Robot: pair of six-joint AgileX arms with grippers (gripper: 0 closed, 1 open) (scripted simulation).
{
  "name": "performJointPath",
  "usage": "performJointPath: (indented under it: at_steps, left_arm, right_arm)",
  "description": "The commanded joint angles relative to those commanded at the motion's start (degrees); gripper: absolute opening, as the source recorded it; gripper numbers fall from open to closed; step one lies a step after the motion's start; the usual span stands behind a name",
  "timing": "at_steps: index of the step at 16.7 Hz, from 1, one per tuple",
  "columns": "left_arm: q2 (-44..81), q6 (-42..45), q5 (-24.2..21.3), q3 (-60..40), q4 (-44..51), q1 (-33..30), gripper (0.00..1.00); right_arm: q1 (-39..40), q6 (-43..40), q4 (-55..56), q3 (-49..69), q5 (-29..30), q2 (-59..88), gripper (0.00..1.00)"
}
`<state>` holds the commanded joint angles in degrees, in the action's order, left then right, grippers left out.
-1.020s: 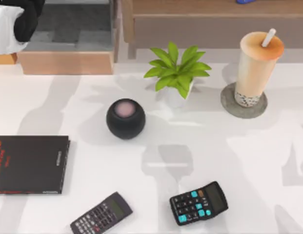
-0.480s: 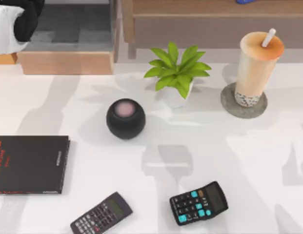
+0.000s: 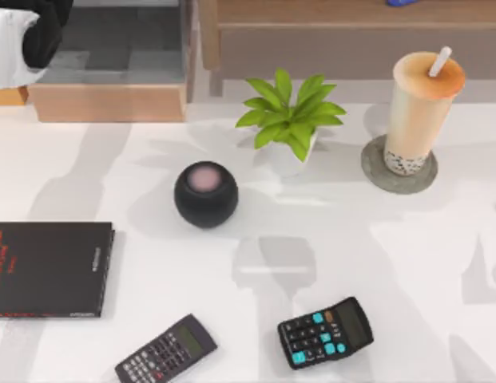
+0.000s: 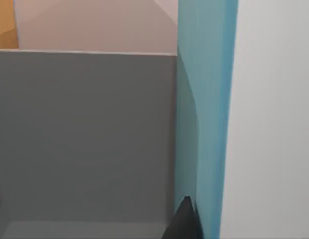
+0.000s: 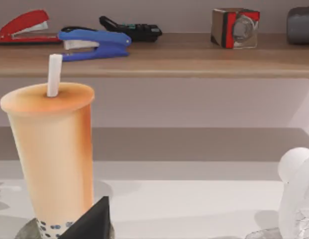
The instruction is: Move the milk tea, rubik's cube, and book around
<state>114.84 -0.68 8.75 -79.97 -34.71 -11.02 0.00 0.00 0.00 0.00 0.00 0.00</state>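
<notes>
Peach-beige milk tea (image 3: 419, 112) sits on a grey coaster (image 3: 398, 166) at your table's far right, right of the plant (image 3: 289, 120). Teal book (image 4: 206, 114) shows close up on the left wrist cam. Black book (image 3: 49, 269) has red marks at the left edge, unreadable. Can't tell either gripper's jaw state.

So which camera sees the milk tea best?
The top view: the whole milk tea stands upright on a grey coaster, straw and pearls visible. The right wrist view is closer but cuts off its base. The left wrist view has none of it.
</notes>
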Motion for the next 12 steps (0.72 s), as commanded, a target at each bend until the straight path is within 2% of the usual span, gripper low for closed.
performJointPath:
  at_steps: [12]
  left_arm:
    - [-2.87, 0.09, 0.26, 1.58, 1.19, -0.33, 0.00]
  right_arm:
    - [0.00, 0.00, 0.00, 0.00, 0.00, 0.00, 1.00]
